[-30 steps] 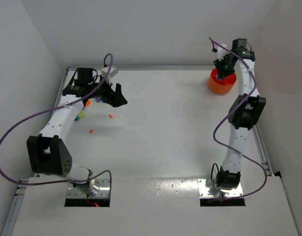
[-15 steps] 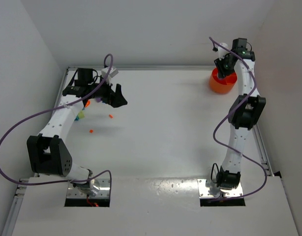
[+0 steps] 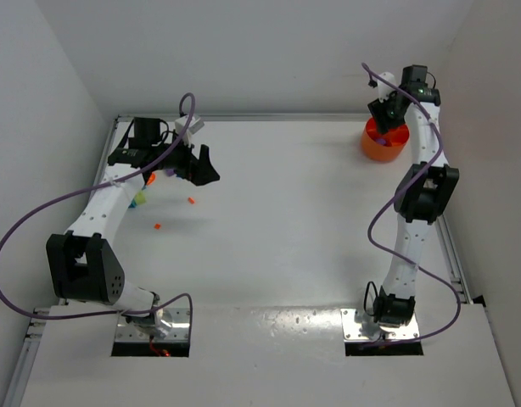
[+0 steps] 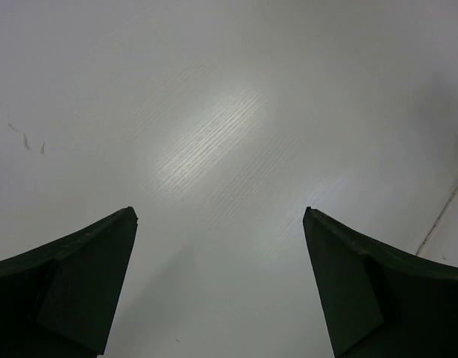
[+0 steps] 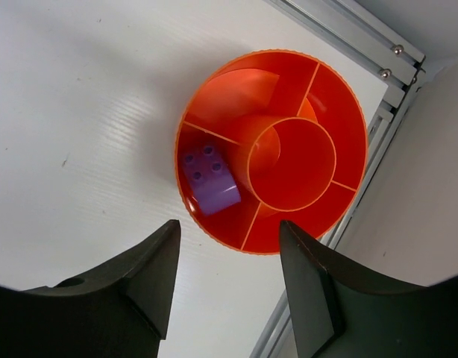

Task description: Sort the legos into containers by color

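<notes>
Right gripper [image 3: 381,127]: positioned over the orange container [image 3: 383,146], which stands at the far right corner of the table [image 3: 277,220], close to the right edge rail. In the right wrist view the right gripper's fingers [image 5: 151,276] stand apart with nothing between them, and the container lies directly below their tips.

Orange container, interior: a round central cup with radial dividers forming outer compartments. One purple brick [image 5: 208,179] lies studs-up in an outer compartment, against the central cup's wall. Contents of the other compartments cannot be told apart from the orange plastic.

Left gripper [image 3: 197,165]: held over the far left part of the table. The left wrist view shows its fingers [image 4: 80,283] spread wide, with only bare table surface between them.

Loose pieces, far left area of the table: an orange brick [image 3: 192,200] just on the near side of the left gripper; a second orange brick [image 3: 157,226] nearer the front, apart from the first; a yellow-green brick [image 3: 139,199] beside the left arm, towards the left edge. Further coloured bits show partly under that arm and are too hidden to identify.
</notes>
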